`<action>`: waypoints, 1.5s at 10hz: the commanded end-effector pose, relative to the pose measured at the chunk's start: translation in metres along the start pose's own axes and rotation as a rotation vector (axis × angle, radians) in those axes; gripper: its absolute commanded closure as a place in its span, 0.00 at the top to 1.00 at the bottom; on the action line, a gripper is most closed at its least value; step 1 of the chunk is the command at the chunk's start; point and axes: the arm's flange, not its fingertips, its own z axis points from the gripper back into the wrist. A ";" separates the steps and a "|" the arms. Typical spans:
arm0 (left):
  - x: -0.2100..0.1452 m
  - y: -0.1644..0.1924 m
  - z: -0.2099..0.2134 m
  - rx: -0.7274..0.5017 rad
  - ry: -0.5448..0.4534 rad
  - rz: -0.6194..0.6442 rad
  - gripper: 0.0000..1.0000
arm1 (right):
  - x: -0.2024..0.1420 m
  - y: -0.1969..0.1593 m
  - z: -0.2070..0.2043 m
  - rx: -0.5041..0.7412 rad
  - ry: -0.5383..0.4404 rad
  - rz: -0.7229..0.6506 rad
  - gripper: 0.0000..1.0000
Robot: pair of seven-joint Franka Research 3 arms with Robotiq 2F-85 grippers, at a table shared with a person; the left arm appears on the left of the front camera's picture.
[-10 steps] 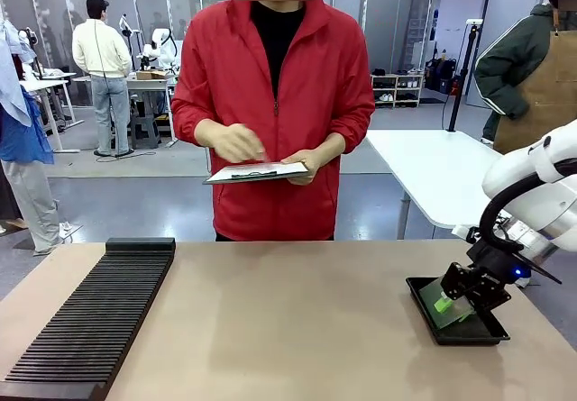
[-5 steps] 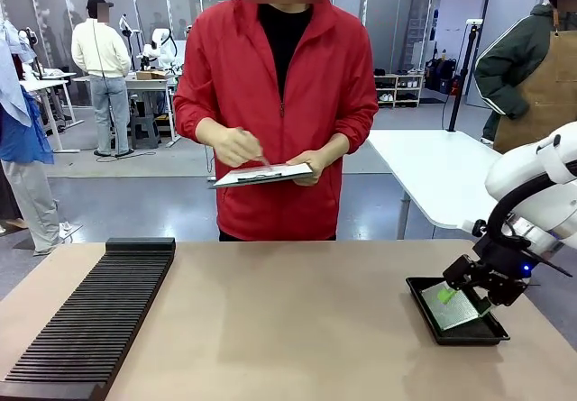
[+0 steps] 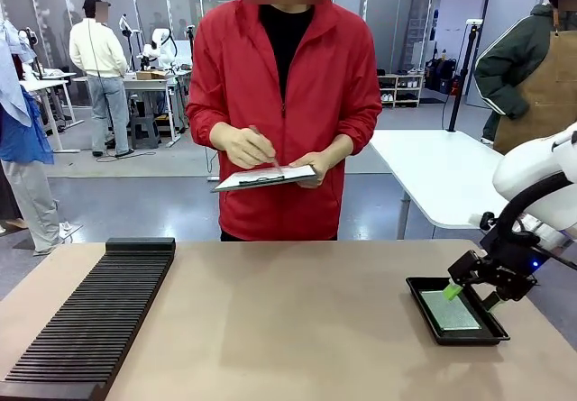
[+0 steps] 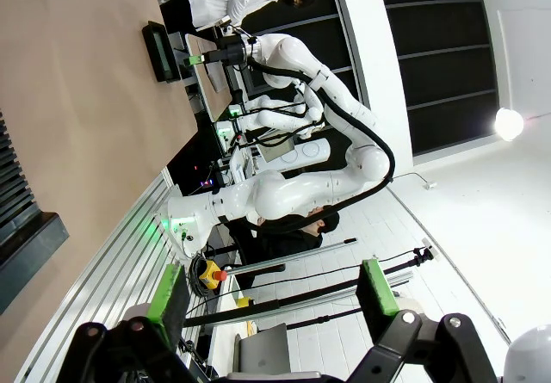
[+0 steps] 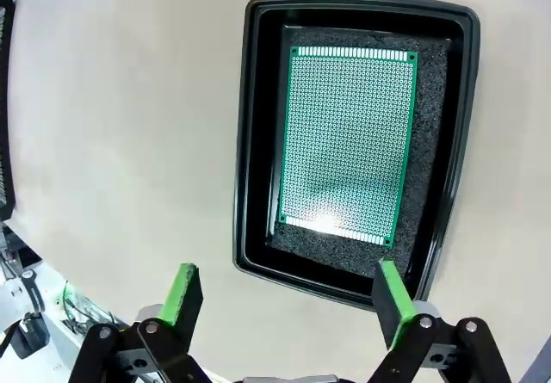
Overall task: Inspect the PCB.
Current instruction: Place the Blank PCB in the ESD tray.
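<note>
We see the PCB [image 5: 349,145] lying flat in the tray [image 5: 258,142], on the tray's dark speckled lining. In the right wrist view it is a green rectangle covered by a fine, regular grid of small holes, with a denser row of pads along each short edge. A bright glare spot sits near its nearer short edge. Its sides run parallel to the tray walls, and a strip of lining shows all around it. In the front view the PCB [image 3: 450,310] looks paler, a grey-green sheet inside the tray [image 3: 424,304], which rests on the table [image 3: 288,329] toward the right side.

Our right gripper [image 5: 287,293] hangs above the near rim of the tray with its jaws spread wide and nothing between them; the green pads [image 5: 183,290] are clear of the PCB. In the front view the right gripper [image 3: 469,288] sits just over the tray's far right corner, one green pad visible.

Our left gripper [image 4: 271,293] is also released, its jaws wide apart and holding nothing, pointing away from the table.

Across the table a person stands with a clipboard [image 3: 263,178], one hand [image 3: 243,146] on the paper. A black slotted rack [image 3: 90,320] lies on the table's left side.
</note>
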 end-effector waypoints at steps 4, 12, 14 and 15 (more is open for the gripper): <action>-0.002 -0.002 0.001 0.005 0.007 -0.003 1.00 | 0.000 0.001 0.000 -0.002 -0.001 0.004 1.00; -0.002 -0.002 0.001 0.005 0.007 -0.003 1.00 | 0.000 -0.001 0.000 0.001 -0.001 0.000 1.00; -0.002 -0.002 0.001 0.005 0.007 -0.003 1.00 | -0.019 0.020 0.054 0.146 -0.023 0.032 1.00; -0.002 -0.002 0.001 0.005 0.007 -0.003 1.00 | -0.032 0.024 0.073 0.199 -0.023 0.027 1.00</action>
